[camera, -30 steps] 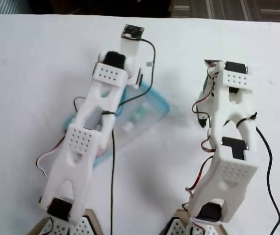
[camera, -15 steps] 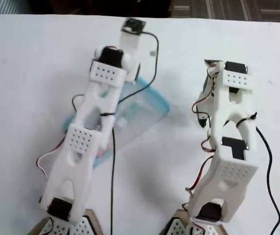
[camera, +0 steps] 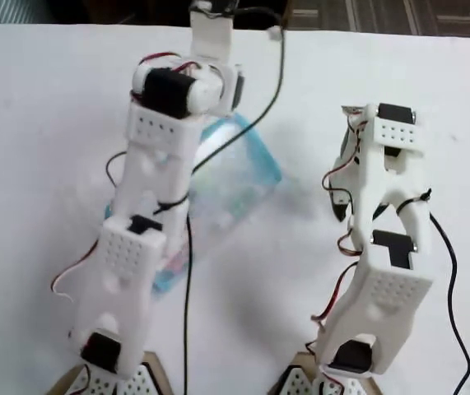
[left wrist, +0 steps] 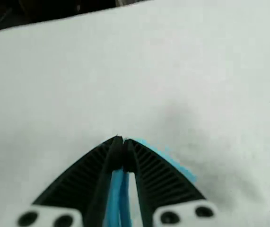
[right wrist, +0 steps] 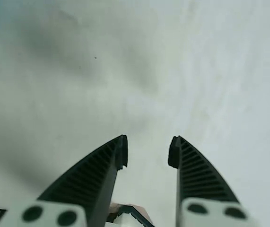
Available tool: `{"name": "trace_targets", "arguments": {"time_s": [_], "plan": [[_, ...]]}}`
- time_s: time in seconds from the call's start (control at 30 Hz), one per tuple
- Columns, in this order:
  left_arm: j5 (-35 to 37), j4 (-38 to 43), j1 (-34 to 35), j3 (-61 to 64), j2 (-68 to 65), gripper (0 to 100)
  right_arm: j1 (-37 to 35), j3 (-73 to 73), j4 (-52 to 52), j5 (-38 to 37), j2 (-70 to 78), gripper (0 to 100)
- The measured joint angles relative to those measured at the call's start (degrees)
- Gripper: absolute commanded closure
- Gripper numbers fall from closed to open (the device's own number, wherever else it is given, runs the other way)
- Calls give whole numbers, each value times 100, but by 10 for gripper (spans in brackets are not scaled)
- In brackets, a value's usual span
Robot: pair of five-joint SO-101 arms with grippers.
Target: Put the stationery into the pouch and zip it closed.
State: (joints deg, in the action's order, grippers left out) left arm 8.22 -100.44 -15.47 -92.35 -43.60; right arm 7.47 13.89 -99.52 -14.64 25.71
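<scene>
High view, starting nearest: the left arm (camera: 127, 263) and the right arm (camera: 387, 288) are mounted side by side at the near edge of the white surface (camera: 37, 164). The right arm is folded back on itself, with its wrist pointed down at the bare surface, well apart from the pouch (camera: 247, 177). In the right wrist view the right tool (right wrist: 147, 151) is seen with its two black ribbed fingers (right wrist: 101, 165) held apart by a narrow gap (nothing is held between them), and white surface is seen beyond.

Farther out, the clear pouch with its blue border is laid slantwise on the surface. Only its left part is covered by the left arm, which is stretched over it. The near end of the pouch is seen just beside that arm's lower link, and the far end is met under the arm's wrist.

In the left wrist view the left tool (left wrist: 120, 139) is seen pinched together at the tips, and the blue cord loop of the pouch's zipper pull (left wrist: 117, 189) is gripped between its fingers. Some of the pouch's blue border is seen just beyond one finger, lying against the white surface.
</scene>
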Motion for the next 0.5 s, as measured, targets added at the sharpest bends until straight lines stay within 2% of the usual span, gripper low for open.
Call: {"name": "trace_targets", "arguments": {"time_s": [0.33, 0.5], "plan": [[-9, -114, -35, 0, 1143, 976, 79, 97, -26, 273, -9, 840], [-9, -114, -35, 721, 1213, 973, 105, 105, -26, 273, -202, 841]]}}
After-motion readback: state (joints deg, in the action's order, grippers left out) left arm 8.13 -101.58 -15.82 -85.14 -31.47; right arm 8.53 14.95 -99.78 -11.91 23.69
